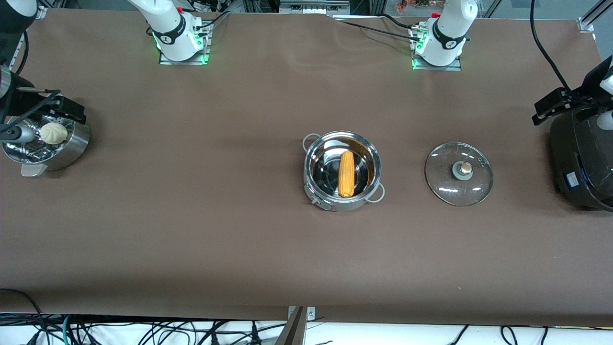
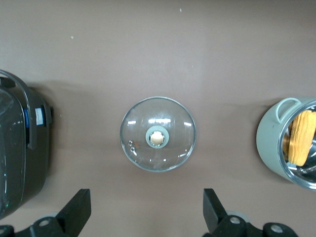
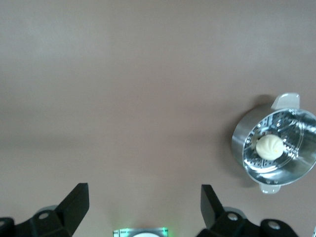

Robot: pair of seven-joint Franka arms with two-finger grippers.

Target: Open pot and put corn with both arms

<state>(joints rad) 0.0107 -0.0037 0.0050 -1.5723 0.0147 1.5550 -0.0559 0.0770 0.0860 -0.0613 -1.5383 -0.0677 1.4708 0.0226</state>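
High front camera, two downward wrist cameras

Shiny, mirror-smooth round steel pot (image 1: 342, 171), bumpy matt yellow-orange corn cob (image 1: 346, 173) inside. Beside the pot, clear glossy glass lid (image 1: 459, 174) with tan knob (image 1: 465, 167). Under the pot, matt brown table covering (image 1: 191, 230), smooth. Perforated polished steel steamer (image 1: 45, 146), matt white bun (image 1: 53, 133).

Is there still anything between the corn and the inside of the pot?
No. The glass lid lies flat on the table beside the pot, toward the left arm's end. The corn already lies inside the open pot, with neither gripper near it.
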